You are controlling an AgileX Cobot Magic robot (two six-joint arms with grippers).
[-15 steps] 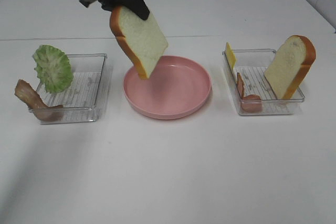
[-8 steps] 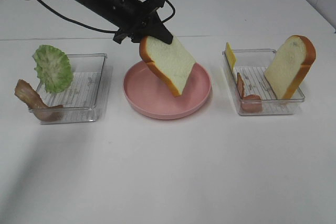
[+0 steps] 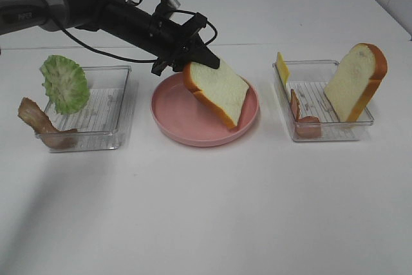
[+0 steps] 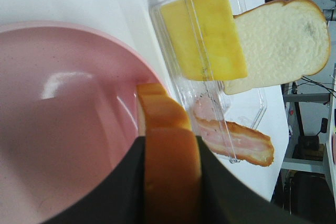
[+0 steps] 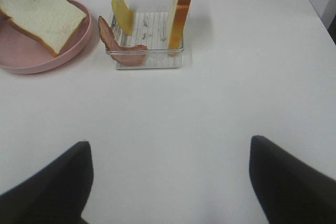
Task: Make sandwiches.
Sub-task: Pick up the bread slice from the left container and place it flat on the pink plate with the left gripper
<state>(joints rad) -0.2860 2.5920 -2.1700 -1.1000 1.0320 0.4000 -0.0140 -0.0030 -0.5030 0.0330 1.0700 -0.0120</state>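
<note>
Centre of the exterior frame: left claw (image 3: pixel 196 62) pinching a bread slice (image 3: pixel 219 91) by its crust, tilted over the pink plate (image 3: pixel 174 123), low corner by the right rim. Right claw (image 5: pixel 168 182) spread wide above the white surface (image 3: pixel 206 210), holding nothing. At right, a clear tray (image 3: pixel 328 134) with a second slice (image 3: pixel 354 82) upright, cheese (image 3: pixel 282 67) and bacon (image 3: pixel 302 120). At left, a second tray (image 3: pixel 103 140) with lettuce (image 3: pixel 64 84) and a bacon strip (image 3: pixel 38 120).

Bright, even light; soft shadows; glare on pink plate (image 4: pixel 58 85); bread slice (image 4: pixel 170 171) blurred.
</note>
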